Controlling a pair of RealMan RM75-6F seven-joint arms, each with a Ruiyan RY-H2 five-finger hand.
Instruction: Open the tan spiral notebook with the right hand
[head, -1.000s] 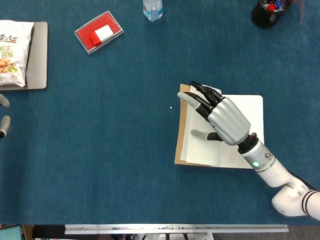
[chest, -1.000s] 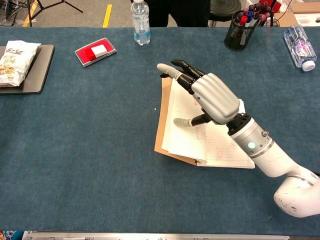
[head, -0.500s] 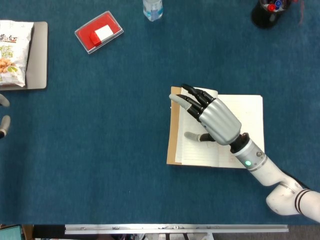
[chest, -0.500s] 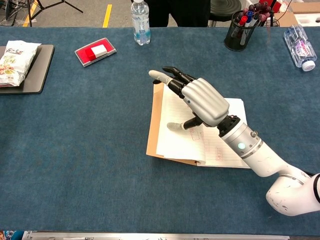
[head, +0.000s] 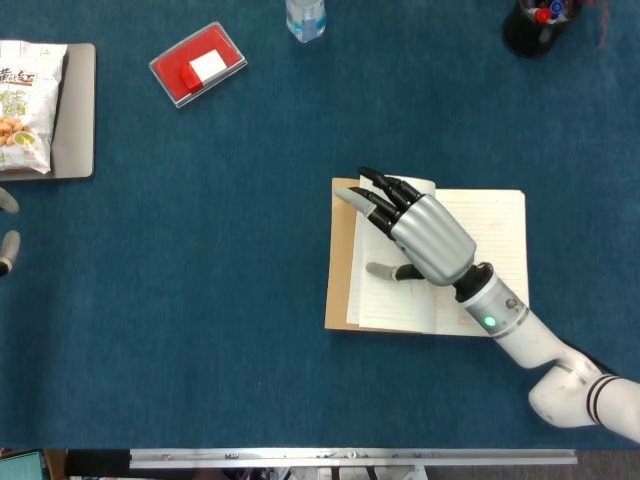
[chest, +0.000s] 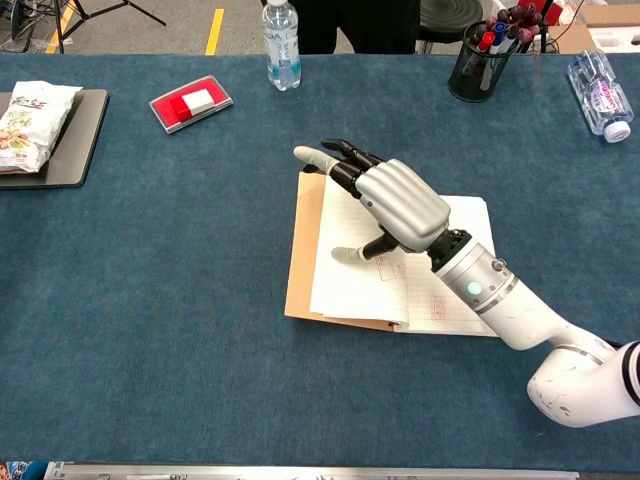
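**Right hand held over the opened notebook**

The right hand (head: 425, 238) was seen stretched out flat above the tan spiral notebook (chest: 315, 255), its fingers (chest: 312, 156) extended and close together, with nothing gripped. The fingertips reached over the upper left corner of the turned leaves, and the thumb (chest: 350, 254) pointed left across the lined paper; whether the fingers actually touched the paper could not be made out from either view. The notebook lay open near the middle of the blue table (head: 200, 300), a tan cover strip exposed along its left edge and white pages spread to the right beneath the forearm.

Of the left hand (head: 8, 245) only some fingertips were visible at the far left edge of the head view, so its state could not be judged. Further off, a red box (chest: 191, 103), a water bottle (chest: 282, 40), a pen holder (chest: 478, 62), and a snack bag (chest: 30, 110) on a dark tray (chest: 85, 140) were set along the table's far side.
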